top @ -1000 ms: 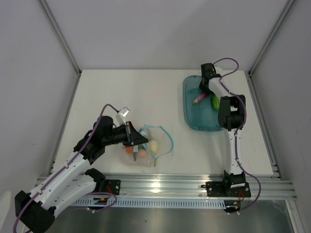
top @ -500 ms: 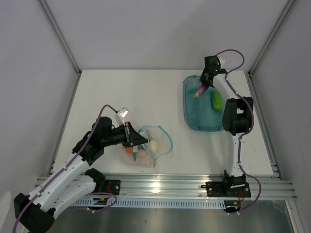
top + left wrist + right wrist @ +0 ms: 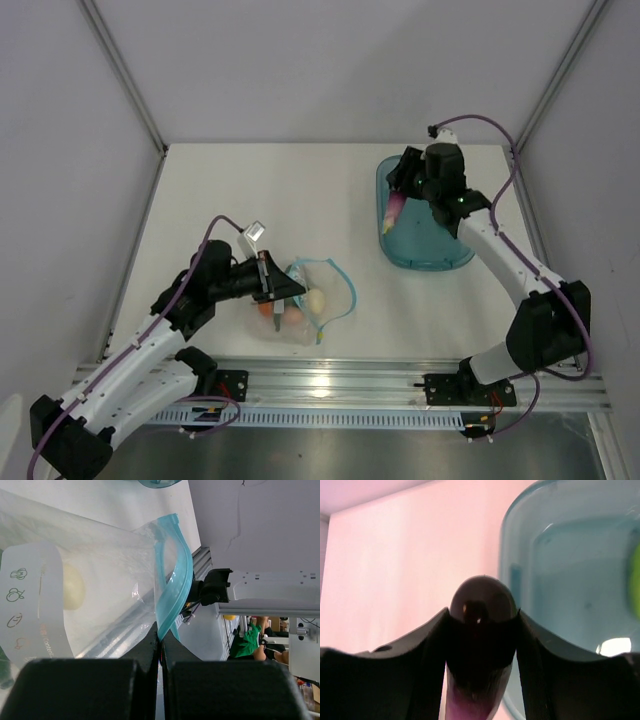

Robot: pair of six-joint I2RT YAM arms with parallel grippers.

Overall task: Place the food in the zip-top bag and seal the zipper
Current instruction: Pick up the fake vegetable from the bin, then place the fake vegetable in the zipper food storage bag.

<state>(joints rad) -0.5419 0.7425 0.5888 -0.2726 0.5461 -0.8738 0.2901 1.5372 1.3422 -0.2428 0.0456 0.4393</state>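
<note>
The clear zip-top bag (image 3: pixel 300 318) lies near the table's front, its mouth held up and open. My left gripper (image 3: pixel 290 291) is shut on the light blue zipper (image 3: pixel 175 575), pinching the strip at its fingertips (image 3: pixel 160 639). Through the plastic show a pale round piece of food (image 3: pixel 316 299) and orange pieces (image 3: pixel 291 317). The bag's white label (image 3: pixel 35 605) faces the left wrist camera. My right gripper (image 3: pixel 397 192) hovers over the left rim of the blue tray (image 3: pixel 425 250), shut on the dark purple eggplant (image 3: pixel 482 602), whose pink end (image 3: pixel 391 212) hangs below the fingers.
A sliver of a green piece (image 3: pixel 635 580) lies in the tray (image 3: pixel 560 570) at the right edge of the right wrist view. Grey walls enclose the table on three sides. An aluminium rail (image 3: pixel 340 385) runs along the front edge.
The right arm has lifted the eggplant off the tray floor and swung it left to the tray's left rim. The left gripper and the bag have not moved.
</note>
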